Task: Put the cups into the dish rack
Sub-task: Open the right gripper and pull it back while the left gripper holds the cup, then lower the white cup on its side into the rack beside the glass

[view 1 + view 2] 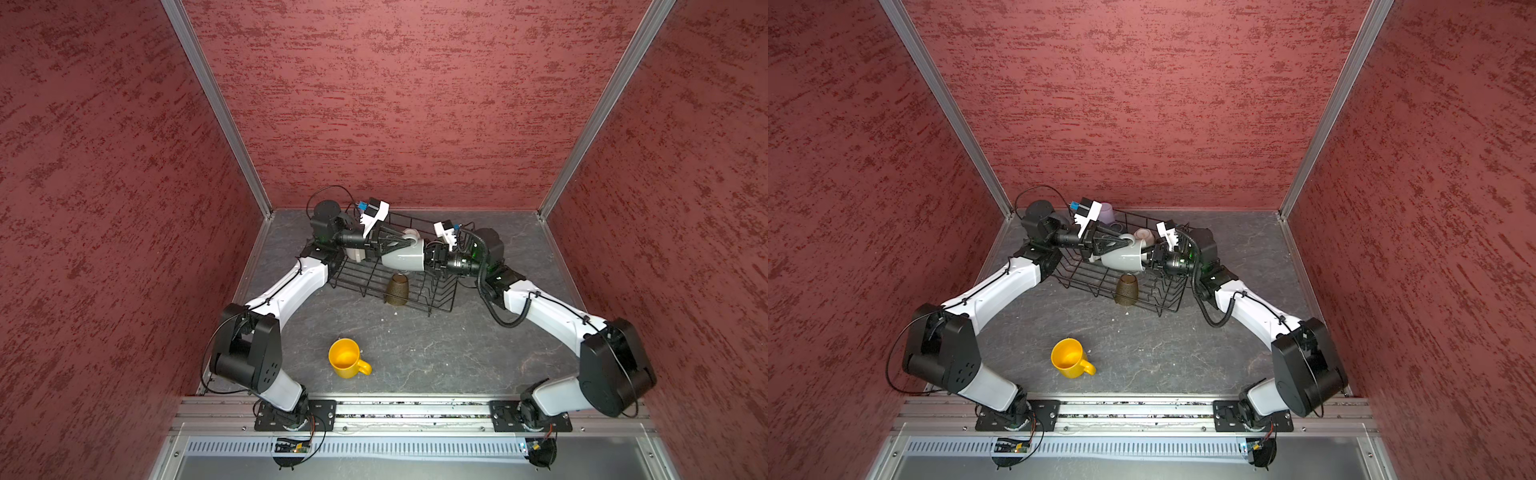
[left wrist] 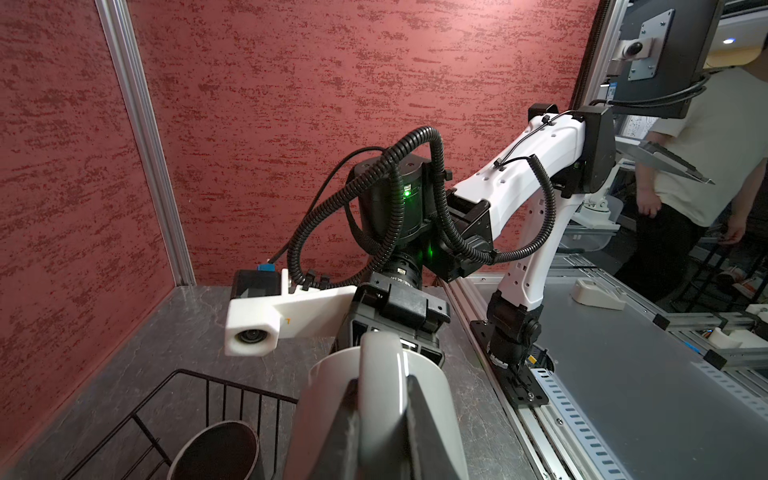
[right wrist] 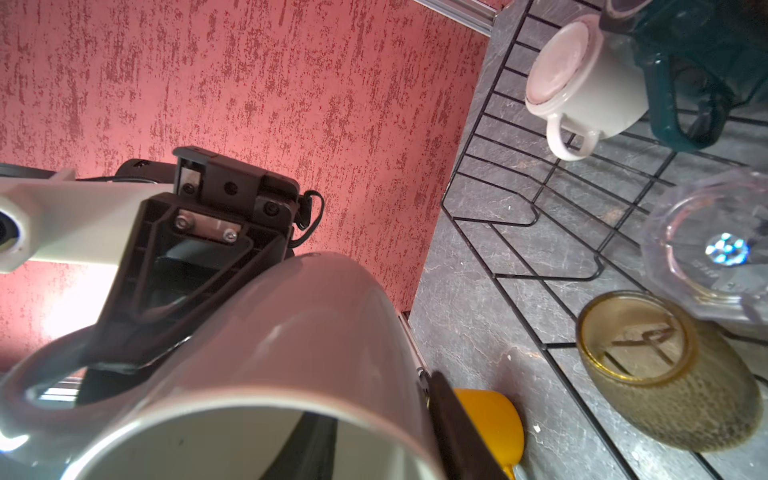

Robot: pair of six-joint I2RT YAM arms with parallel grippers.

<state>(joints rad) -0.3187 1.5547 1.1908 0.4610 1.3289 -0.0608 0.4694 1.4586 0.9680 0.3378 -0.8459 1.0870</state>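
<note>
Amber tumbler [image 1: 397,291] stands inverted inside the wire dish rack [image 1: 357,276].

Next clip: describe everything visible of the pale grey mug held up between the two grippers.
The glossy pale grey ceramic-looking mug has a plain body and one loop handle. It lies sideways in the air above the black wire dish rack. The left gripper is clamped on its handle; the right gripper straddles the rim at its open mouth, grip unclear.
</note>
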